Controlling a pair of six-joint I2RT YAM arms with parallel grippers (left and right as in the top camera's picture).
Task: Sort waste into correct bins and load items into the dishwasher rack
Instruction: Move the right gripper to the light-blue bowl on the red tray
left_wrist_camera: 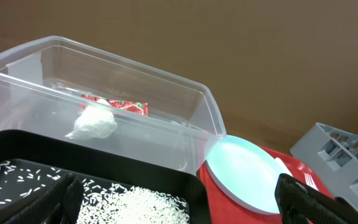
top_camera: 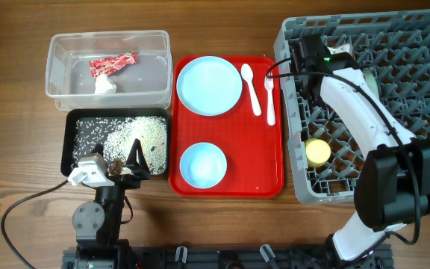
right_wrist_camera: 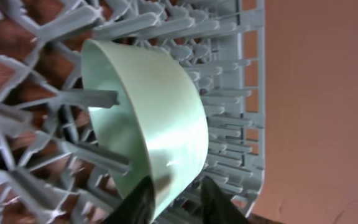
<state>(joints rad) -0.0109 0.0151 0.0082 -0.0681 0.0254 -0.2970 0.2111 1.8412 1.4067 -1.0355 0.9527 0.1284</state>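
On the wooden table (top_camera: 21, 112) the biggest thing is the grey dishwasher rack (top_camera: 424, 45), on the right side. Next to it, in the middle, lies a flat red tray (top_camera: 263, 157). A clear tub (top_camera: 149, 73) sits at the far left. A black tray (top_camera: 69, 142) sits just in front of the tub.

A round pale blue plate (top_camera: 208, 85) lies on the far part of the red tray. A small pale blue bowl (top_camera: 203, 165) sits on the near part. A mint green bowl (right_wrist_camera: 160, 118) stands on its side between the pegs of the rack. A small yellow cup (top_camera: 318, 152) sits in the rack too, close to its left wall. A white spoon (top_camera: 250, 86) and a white fork (top_camera: 270, 101) lie side by side on the red tray, to the right of the plate.

A red wrapper (top_camera: 113, 63) and a white tissue (top_camera: 105, 84) lie in the clear tub. White rice (top_camera: 144, 134) with some dark bits lies in the black tray.

The right claw (right_wrist_camera: 176, 202) is over the rack. It has one finger on each side of the green bowl's edge. It is opening and letting go of the bowl. The left claw (left_wrist_camera: 176, 190) hangs over the black tray. Its fingers are spread wide and it holds nothing.
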